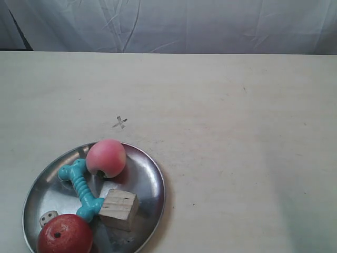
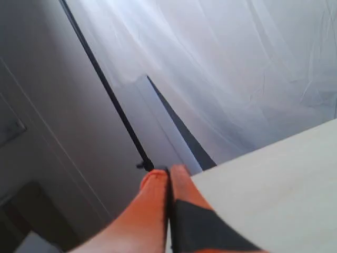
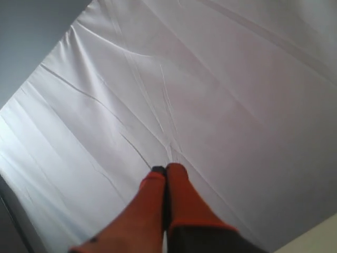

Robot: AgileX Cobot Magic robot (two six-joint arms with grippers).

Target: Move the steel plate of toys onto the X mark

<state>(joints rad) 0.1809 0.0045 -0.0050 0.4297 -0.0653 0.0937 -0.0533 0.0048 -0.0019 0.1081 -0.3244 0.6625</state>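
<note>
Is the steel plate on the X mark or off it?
Off it. The X mark lies bare on the table, just outside the rim of the steel plate.

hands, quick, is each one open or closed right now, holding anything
left hand: closed, fingers pressed together, holding nothing.
right hand: closed, fingers pressed together, holding nothing.

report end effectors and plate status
Left end effector shut, empty; right end effector shut, empty. Round shiny steel plate beside small grey X mark, not on it. Nothing between them.
</note>
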